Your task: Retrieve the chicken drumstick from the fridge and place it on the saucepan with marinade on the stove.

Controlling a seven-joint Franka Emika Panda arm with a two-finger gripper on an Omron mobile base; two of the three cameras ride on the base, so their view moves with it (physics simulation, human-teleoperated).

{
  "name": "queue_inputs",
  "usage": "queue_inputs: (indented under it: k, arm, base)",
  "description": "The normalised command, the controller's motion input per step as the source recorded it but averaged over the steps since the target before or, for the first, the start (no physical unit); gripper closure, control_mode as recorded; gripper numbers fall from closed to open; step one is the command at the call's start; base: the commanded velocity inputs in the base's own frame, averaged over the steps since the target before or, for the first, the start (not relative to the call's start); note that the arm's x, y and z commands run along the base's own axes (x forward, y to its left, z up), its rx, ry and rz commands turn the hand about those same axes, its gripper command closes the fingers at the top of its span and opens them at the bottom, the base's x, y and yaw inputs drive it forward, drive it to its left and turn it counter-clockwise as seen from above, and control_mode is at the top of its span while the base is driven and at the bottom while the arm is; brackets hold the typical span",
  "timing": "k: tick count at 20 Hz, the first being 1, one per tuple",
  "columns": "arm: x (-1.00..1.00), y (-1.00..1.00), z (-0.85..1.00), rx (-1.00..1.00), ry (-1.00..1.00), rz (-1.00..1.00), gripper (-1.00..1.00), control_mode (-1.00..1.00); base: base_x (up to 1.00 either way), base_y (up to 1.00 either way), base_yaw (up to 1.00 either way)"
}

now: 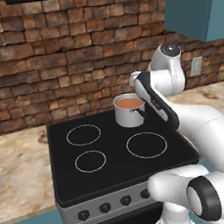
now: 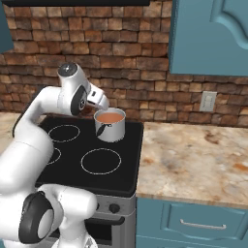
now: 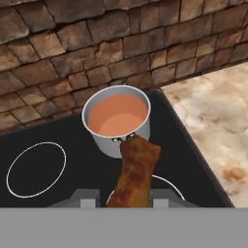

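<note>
While clamping the chicken drumstick [image 3: 136,172], the end effector [image 3: 121,199] hovers near the saucepan [image 3: 117,120].

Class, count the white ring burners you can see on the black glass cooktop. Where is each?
3 white ring burners on the black glass cooktop: back left, front left, front right. The silver-grey metal saucepan may hide another.

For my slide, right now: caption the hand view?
Gripper holds the chicken drumstick just short of the saucepan with marinade on the stove.
</note>
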Motion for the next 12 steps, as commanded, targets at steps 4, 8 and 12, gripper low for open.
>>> queue_inputs:
  k: [4,8,12]
  arm:
    - [0.51,0.0,-0.43,-0.02,0.01,0.09,1.0,-1.0]
    - [0.46,0.0,-0.33,-0.01,0.0,0.07,1.0,-1.0]
    - [0.4,0.0,-0.19,0.0,0.0,0.04,1.0,-1.0]
  base:
    - [0.0,0.0,0.0]
    - [0.0,0.0,0.0]
    - [0.0,0.0,0.0]
